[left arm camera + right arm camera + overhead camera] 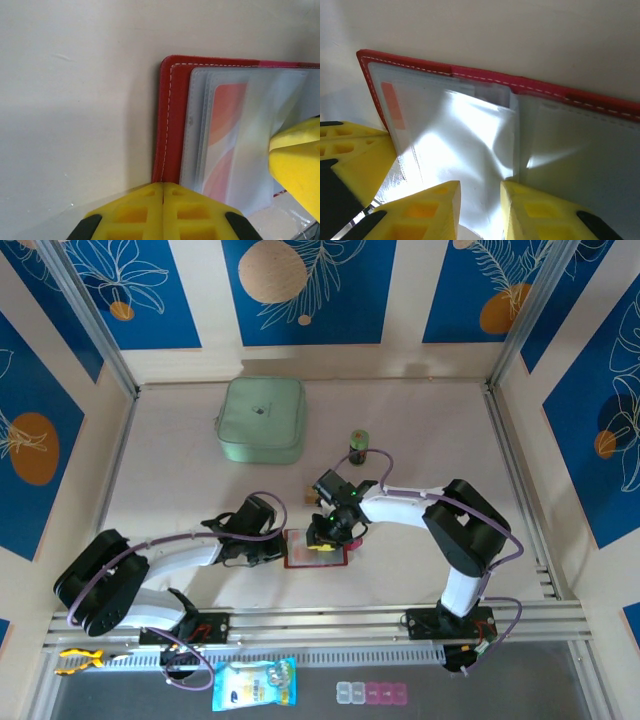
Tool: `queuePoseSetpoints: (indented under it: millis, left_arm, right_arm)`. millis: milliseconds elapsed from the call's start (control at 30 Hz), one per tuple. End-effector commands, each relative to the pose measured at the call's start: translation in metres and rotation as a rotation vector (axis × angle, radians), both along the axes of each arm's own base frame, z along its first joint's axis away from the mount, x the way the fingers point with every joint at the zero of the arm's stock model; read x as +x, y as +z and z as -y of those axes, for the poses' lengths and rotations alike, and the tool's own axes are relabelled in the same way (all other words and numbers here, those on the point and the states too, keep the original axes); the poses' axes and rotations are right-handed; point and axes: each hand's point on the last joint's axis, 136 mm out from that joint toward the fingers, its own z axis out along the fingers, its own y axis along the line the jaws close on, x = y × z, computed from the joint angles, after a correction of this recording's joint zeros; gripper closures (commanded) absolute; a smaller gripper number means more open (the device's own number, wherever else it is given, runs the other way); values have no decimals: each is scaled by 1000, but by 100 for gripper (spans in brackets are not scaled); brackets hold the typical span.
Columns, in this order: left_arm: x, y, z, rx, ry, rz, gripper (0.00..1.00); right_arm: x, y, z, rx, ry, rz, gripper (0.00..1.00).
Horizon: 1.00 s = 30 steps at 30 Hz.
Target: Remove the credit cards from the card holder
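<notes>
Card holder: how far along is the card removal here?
Done: the card holder lies open on the table. In hand: the left end effector, shut, sits at its edge, and the right end effector, open, straddles a clear pocket sheet. Remaining: an orange card sits inside a pocket, not yet pulled out.

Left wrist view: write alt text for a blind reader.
An open red card holder lies on a pale table, an orange card showing through its clear pockets. The left gripper is shut at its near corner; another yellow finger overlaps the right side.
</notes>
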Motion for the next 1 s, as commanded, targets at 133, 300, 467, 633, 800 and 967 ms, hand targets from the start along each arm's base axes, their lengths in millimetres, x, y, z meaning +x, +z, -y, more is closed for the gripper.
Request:
queuePoseSetpoints:
  millis: [133,300,467,633,800,967]
  left_arm:
    - [4,26,-1,-9,9,63,94]
    - [10,38,10,-80,17,83,93]
    - [13,41,21,-123,17,80,89]
    - [15,40,32,-146,12,68,83]
    - [15,33,36,-134,9,44,81]
    - [14,26,38,-114,14,24,80]
  right_arm:
    - [-5,-3,7,19,3,-15,75]
    - [-7,-3,8,37,2,-22,78]
    - [-8,-5,11,44,0,-22,81]
    - [-9,-8,14,62,-6,-37,83]
    - [-9,-9,16,72,-10,-45,84]
    - [-10,-10,17,85,-9,-52,84]
